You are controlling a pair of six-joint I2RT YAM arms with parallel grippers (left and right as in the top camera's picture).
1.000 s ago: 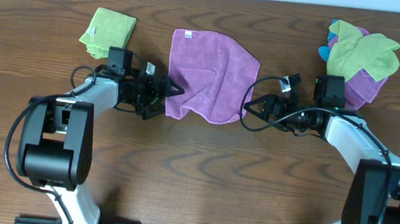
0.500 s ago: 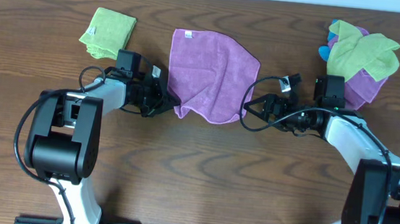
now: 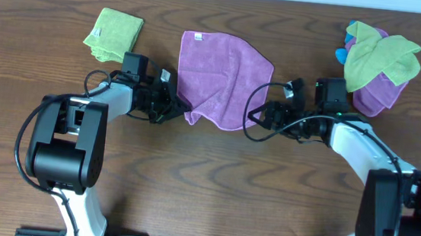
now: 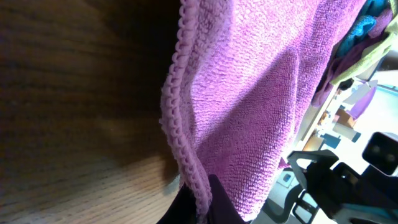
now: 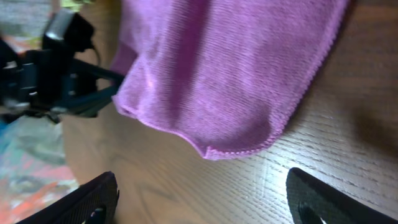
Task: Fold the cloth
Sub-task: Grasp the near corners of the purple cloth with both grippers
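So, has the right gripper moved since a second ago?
Yes. In the overhead view the right gripper has shifted left, away from the cloth pile and up to the purple cloth's right edge.

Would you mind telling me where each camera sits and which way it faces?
Overhead: above the table, looking straight down on purple cloth, left arm, right arm.
Left wrist: low at the cloth's near-left corner, facing the right arm; own finger at bottom.
Right wrist: low, facing the cloth's near edge; own fingers spread.
Shared: the cloth.
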